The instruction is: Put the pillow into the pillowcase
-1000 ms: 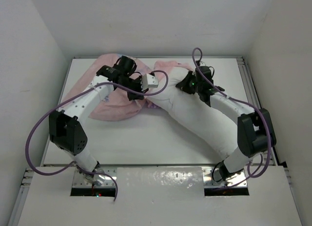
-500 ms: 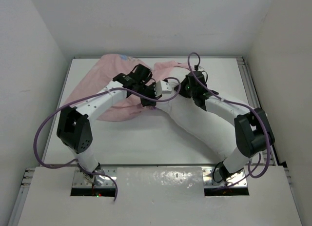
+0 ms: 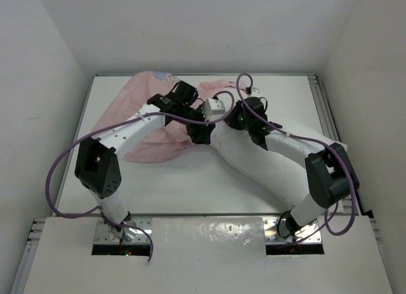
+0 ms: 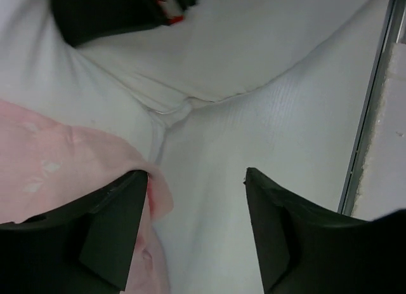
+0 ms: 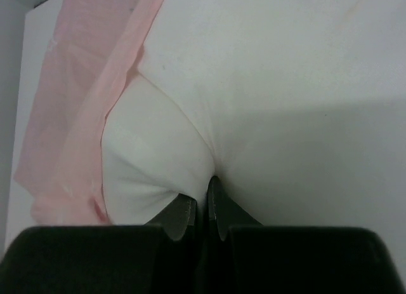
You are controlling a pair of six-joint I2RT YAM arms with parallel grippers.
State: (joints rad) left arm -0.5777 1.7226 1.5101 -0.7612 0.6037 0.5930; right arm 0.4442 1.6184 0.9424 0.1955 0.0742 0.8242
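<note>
The white pillow [image 3: 266, 164] lies slantwise from the table's middle to the front right. The pillowcase [image 3: 136, 103], showing pale pink, is bunched at the back left with its edge at the pillow's far end. My left gripper [image 3: 202, 132] hovers by that end. In the left wrist view my left gripper [image 4: 195, 173] is open over the bare white table top, and the pillowcase [image 4: 57, 160] edge lies against its left finger. My right gripper [image 5: 202, 195] is shut on a pinched fold of the pillow [image 5: 285, 65], with the pillowcase [image 5: 82, 116] to its left.
White walls close in the table [image 3: 190, 180] on three sides. A metal rail [image 3: 323, 110] runs along its right edge, and the rail [image 4: 368, 116] in the left wrist view is the one along its front edge. Purple cables loop off both arms above the pillow.
My left arm has swung right, dragging the pillowcase toward the pillow's end, and its jaws have opened from shut. The right gripper has shifted slightly left, still pinching the pillow.
</note>
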